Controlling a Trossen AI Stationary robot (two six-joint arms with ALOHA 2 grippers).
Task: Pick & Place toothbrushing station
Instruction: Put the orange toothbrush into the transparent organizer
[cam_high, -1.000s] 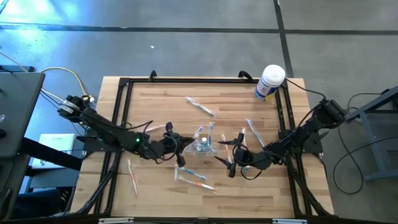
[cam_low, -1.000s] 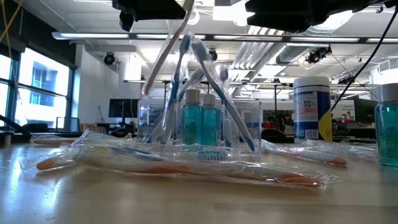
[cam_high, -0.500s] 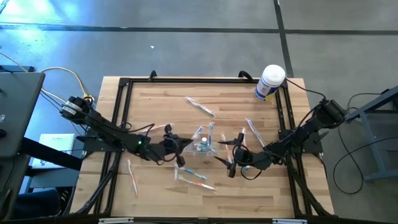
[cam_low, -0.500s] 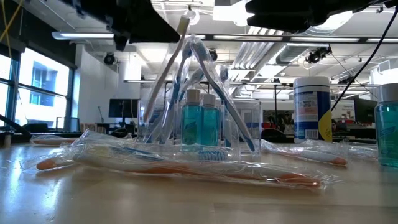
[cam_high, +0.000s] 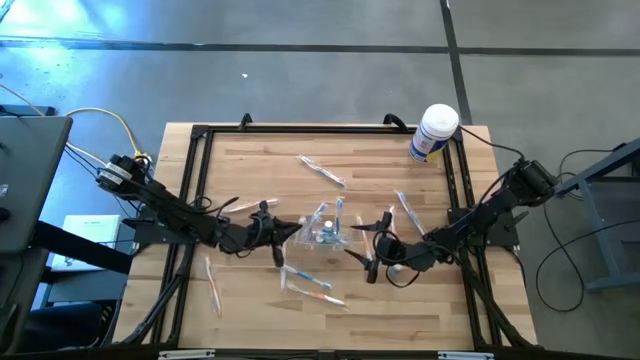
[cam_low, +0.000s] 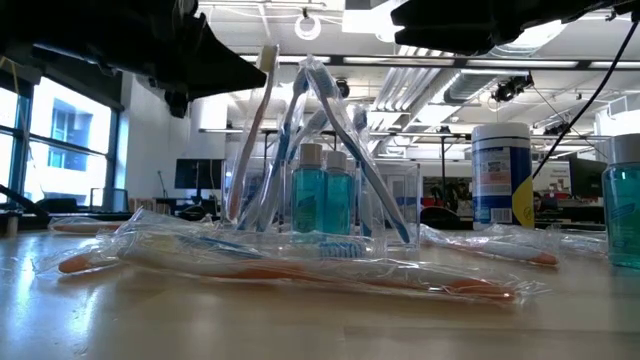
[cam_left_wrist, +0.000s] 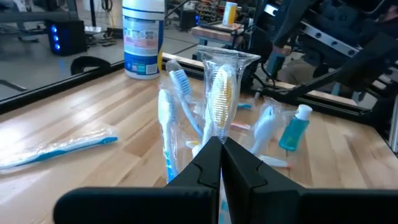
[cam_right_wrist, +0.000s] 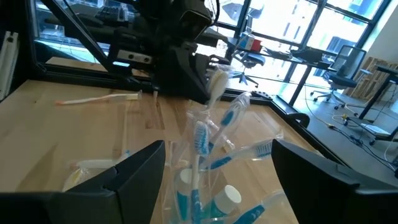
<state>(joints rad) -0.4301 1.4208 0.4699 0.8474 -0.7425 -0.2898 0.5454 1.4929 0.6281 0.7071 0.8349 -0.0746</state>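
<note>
The toothbrushing station (cam_high: 326, 234) stood near the middle of the pale wooden plank table (cam_high: 260, 180). It was a small clear plastic holder, glassy, with faint edges, and blue-and-white toothbrushes leaned out of it in a loose fan. Small bottles of teal liquid (cam_low: 322, 195) with pale caps stood inside it. Crinkled, shiny wrappers with toothbrushes in them (cam_low: 280, 262) lay on the table in front of it. A tall white canister with a blue label (cam_high: 435, 132) stood at the far right corner.

Compared with a second ago, my left gripper (cam_high: 272, 226) had moved down at the station, and the wrapped toothbrush (cam_left_wrist: 219, 93) I held had come with it. In the low view that brush (cam_low: 256, 120) now stood nearly upright in the left end of the holder, where before it had leaned across the top of it.

My left fingers (cam_left_wrist: 245, 167) were clenched together on the upper part of that wrapped toothbrush, a cream-bristled brush in a thin clear sleeve, its head upright above them.

My right gripper (cam_high: 372, 250) waited just to the right of the station, high over the table. Its fingers (cam_right_wrist: 134, 168) were spread wide apart and held nothing, with the station's brushes showing between them.
</note>
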